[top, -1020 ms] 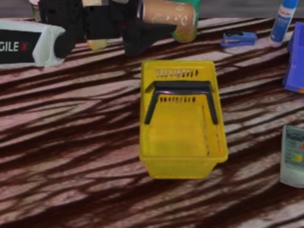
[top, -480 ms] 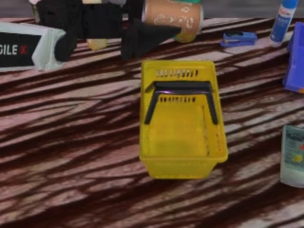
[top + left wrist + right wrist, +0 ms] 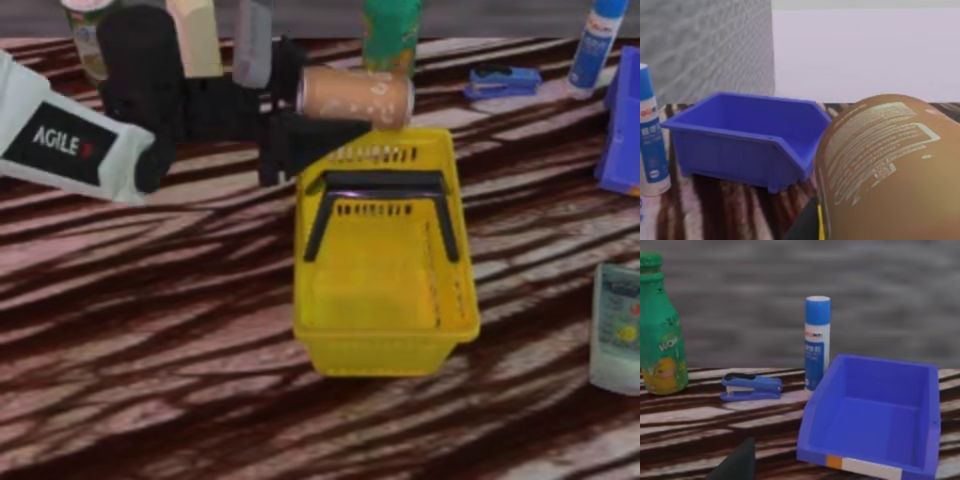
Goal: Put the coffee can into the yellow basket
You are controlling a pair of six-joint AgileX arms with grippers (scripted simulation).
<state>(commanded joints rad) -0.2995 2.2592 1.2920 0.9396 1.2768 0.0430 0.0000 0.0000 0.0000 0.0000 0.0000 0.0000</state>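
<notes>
One gripper, the left gripper [image 3: 335, 118], holds the coffee can [image 3: 355, 96] clamped on its side, long axis crosswise, over the far rim of the yellow basket [image 3: 385, 345].

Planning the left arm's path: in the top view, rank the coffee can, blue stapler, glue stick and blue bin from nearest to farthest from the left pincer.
1. Coffee can, held in the left pincer over the basket's far edge.
2. Blue stapler, far side, right of centre.
3. Glue stick, far right corner.
4. Blue bin, right edge.
</notes>
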